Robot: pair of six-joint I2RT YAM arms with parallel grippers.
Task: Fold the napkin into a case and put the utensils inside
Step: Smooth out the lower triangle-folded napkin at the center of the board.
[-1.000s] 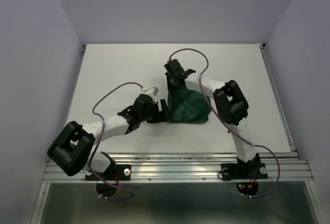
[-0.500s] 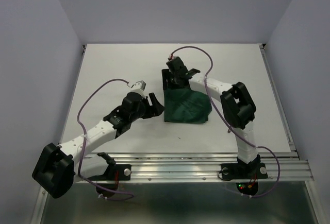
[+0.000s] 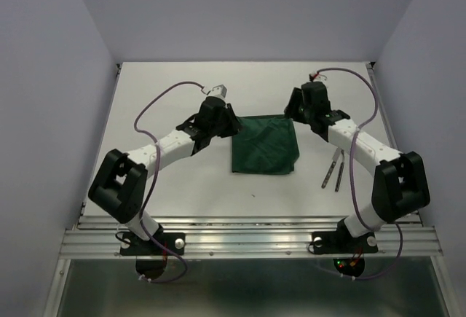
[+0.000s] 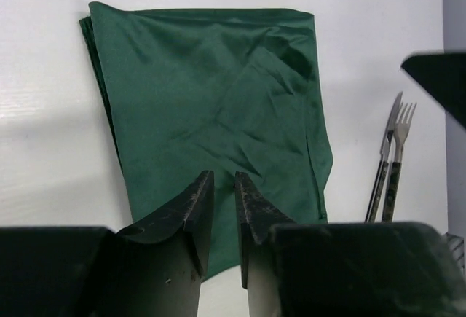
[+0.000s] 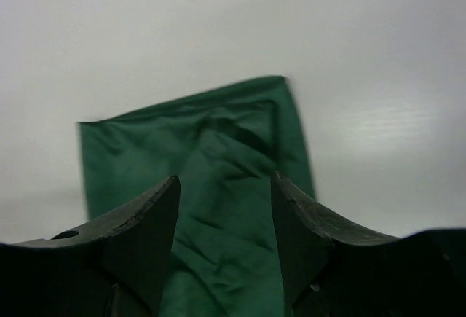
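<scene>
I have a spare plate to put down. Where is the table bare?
Bare: the far strip of the table beyond both hands; the near strip between the napkin and the rail. Crowded: the napkin's far corners, by the left hand and right hand, and its right side, where the utensils lie.

Open table (image 3: 182, 186) strip between napkin (image 3: 263, 146) and utensils (image 3: 333, 171)

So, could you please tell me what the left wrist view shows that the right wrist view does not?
Only the left wrist view: the knife and fork side by side, right of the napkin, and the left gripper, nearly closed. Only the right wrist view: the right gripper, wide open. Both: the folded napkin on the table.
</scene>
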